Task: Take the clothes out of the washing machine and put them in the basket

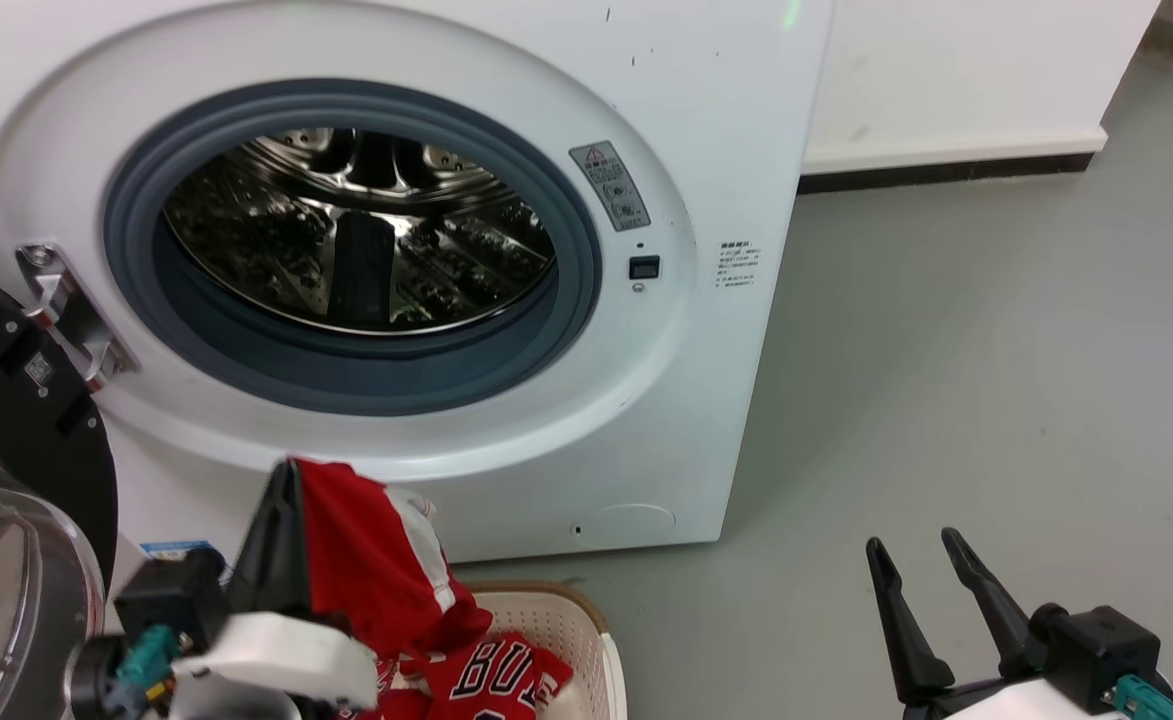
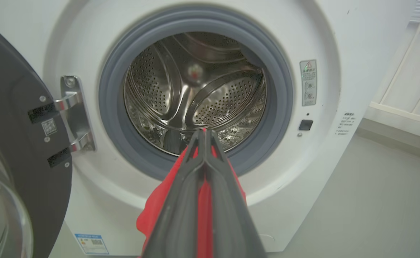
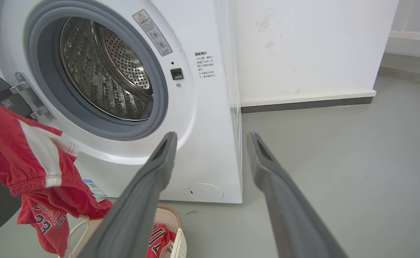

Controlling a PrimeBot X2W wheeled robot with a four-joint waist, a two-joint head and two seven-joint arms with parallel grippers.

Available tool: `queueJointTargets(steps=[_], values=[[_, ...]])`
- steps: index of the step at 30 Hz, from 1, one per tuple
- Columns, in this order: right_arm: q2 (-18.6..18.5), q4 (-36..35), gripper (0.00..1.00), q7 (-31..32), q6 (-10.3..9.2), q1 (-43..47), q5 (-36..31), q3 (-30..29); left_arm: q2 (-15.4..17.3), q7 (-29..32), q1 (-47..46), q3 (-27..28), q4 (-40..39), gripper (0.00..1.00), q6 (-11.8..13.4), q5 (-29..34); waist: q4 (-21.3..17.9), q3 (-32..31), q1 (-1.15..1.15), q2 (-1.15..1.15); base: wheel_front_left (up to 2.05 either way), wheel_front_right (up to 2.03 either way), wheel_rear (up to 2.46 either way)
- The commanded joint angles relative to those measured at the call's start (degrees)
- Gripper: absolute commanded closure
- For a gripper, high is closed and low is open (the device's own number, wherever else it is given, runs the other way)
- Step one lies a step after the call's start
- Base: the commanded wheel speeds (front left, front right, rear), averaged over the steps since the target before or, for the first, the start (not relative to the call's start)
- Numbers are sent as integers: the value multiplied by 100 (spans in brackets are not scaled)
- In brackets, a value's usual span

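- Right up close: the left gripper [image 1: 289, 470] has its fingers clamped tight on a red garment [image 1: 376, 570] with white trim. In the left wrist view the cloth is pinched right at the tips.
- That garment hangs from the grip over the basket [image 1: 591, 620], where a lettered red jersey [image 1: 496, 685] lies inside (only "BU" can be read from the head view).
- Over at lower right, the right gripper [image 1: 913, 545] has its fingers spread wide and grasps nothing, above the grey floor [image 1: 996, 380].
- Just behind the basket stands the washing machine [image 1: 736, 150], with its door [image 1: 6, 430] swung open to the left.
- Deeper in, the steel drum [image 1: 366, 240] gleams inside the grey gasket [image 1: 346, 380].
- Farthest back is a white wall [image 1: 946, 70].
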Motion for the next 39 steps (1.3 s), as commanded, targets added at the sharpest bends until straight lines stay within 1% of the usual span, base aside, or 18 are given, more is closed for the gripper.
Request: queueJointTargets(steps=[1, 4, 7, 12, 17, 22, 27, 29, 35, 36, 39], values=[[3, -31, 0, -3, -2, -77, -32, 9, -62, -43, 122, -38, 93, 100, 18, -26, 12, 148, 0, 0, 0, 0, 0], [3, -51, 0, -29, -2, -202, -47, 19, -224, -167, 310, -118, 496, 100, -19, -146, 12, 403, 0, 0, 0, 0, 0], [4, -55, 0, -52, -2, -336, -51, 43, -385, -360, 299, -179, 1074, 100, -64, -237, 17, 698, 0, 0, 0, 0, 0], [4, -66, 0, -124, -3, -671, -30, 135, -581, -701, -104, -140, 2247, 100, -148, -336, -38, 1355, 0, 0, 0, 0, 0], [5, 3, 0, -217, -3, -1028, 11, 218, -724, -891, -775, 0, 3330, 100, -223, -425, -141, 2061, 0, 0, 0, 0, 0], [4, 138, 0, -350, -3, -1386, 67, 375, -763, -946, -1489, 152, 4268, 100, -308, -401, -350, 2734, 0, 0, 0, 0, 0], [5, 327, 0, -535, -3, -1757, 140, 500, -739, -954, -2130, 308, 4954, 100, -363, -266, -531, 3326, 0, 0, 0, 0, 0], [5, 406, 0, -599, -3, -1880, 169, 558, -750, -951, -2339, 381, 5199, 100, -348, -242, -586, 3532, 0, 0, 0, 0, 0], [5, 623, 0, -763, -2, -2202, 214, 722, -722, -947, -2850, 582, 6016, 100, -321, -218, -714, 4011, 0, 0, 0, 0, 0], [5, 680, 0, -799, -2, -2290, 215, 769, -710, -947, -2977, 630, 6246, 100, -320, -216, -758, 4125, 0, 0, 0, 0, 0], [5, 766, 0, -857, -3, -2393, 222, 805, -714, -946, -3128, 712, 6587, 100, -316, -248, -784, 4231, 0, 0, 0, 0, 0]])
